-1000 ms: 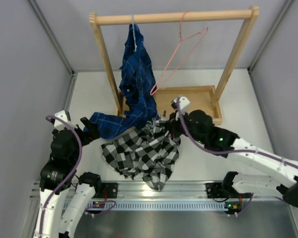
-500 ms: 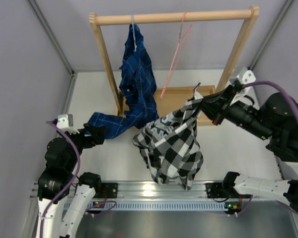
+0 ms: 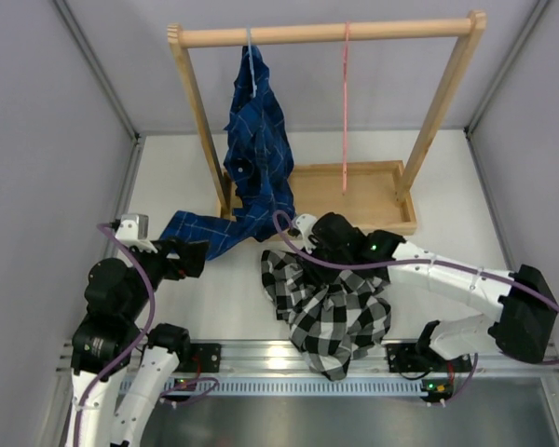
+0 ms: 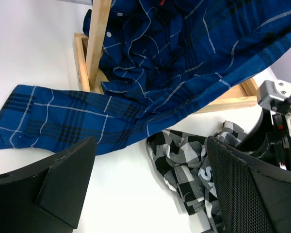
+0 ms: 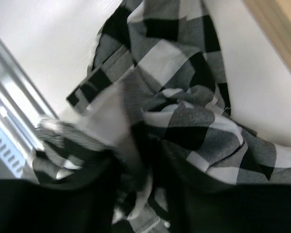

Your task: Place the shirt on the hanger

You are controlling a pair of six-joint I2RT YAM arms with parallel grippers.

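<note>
The black-and-white checked shirt [image 3: 328, 303] lies crumpled on the white table, right of centre. In the left wrist view the shirt [image 4: 194, 160] shows white lettering. My right gripper [image 3: 328, 244] is down on its upper edge. In the right wrist view, bunched folds of the shirt [image 5: 184, 73] fill the gap between the dark fingers of that gripper [image 5: 150, 184], and blur hides how the jaws stand. The pink hanger [image 3: 345, 112] hangs edge-on from the wooden rod, apart from both arms. My left gripper [image 3: 182, 259] [image 4: 150, 189] stands wide open over bare table, left of the shirt.
A wooden rack [image 3: 326, 34] stands at the back on a wooden tray [image 3: 373, 186]. A dark blue plaid shirt [image 3: 256, 158] hangs from it, its sleeve trailing on the table toward my left gripper. A metal rail [image 3: 298, 358] runs along the near edge.
My right arm lifted the shirt up to the right, then came back down; the shirt now lies on the table. The hanger has swung to hang straight. The left gripper shifted slightly.
</note>
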